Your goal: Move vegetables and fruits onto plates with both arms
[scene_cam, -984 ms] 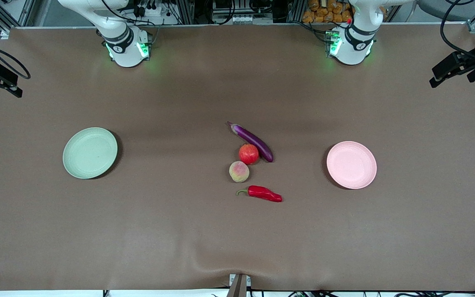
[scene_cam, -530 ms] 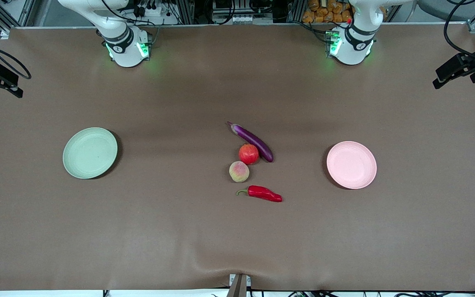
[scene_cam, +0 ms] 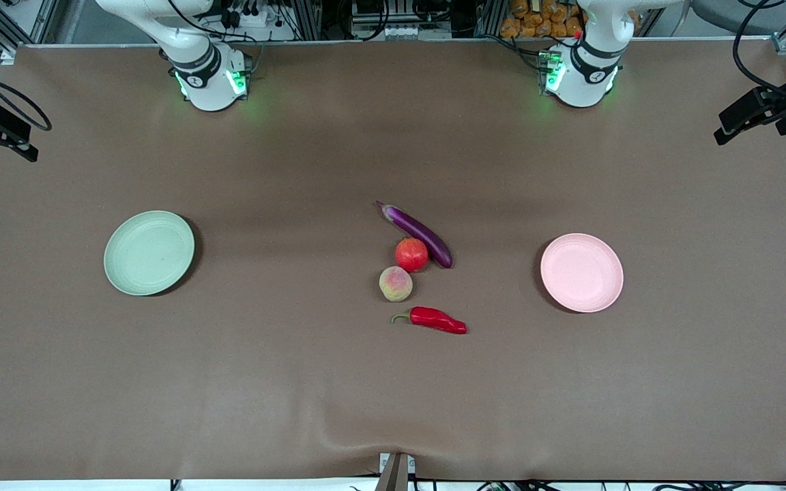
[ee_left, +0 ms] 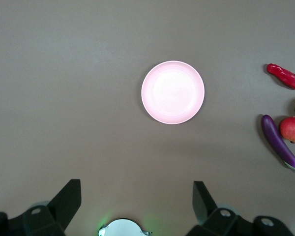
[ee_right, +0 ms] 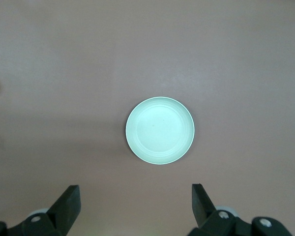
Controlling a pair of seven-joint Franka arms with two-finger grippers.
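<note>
Only the left gripper shifted, fingers spread above pink plate.

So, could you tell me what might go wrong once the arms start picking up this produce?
1. The pomegranate sits against the eggplant, and the peach is close beside it; grasping one may well nudge or roll another.
2. All the produce, chili pepper included, is clustered mid-table, so both arms reaching in together could collide.
3. Round fruit might roll off the shallow pink plate or green plate.
</note>
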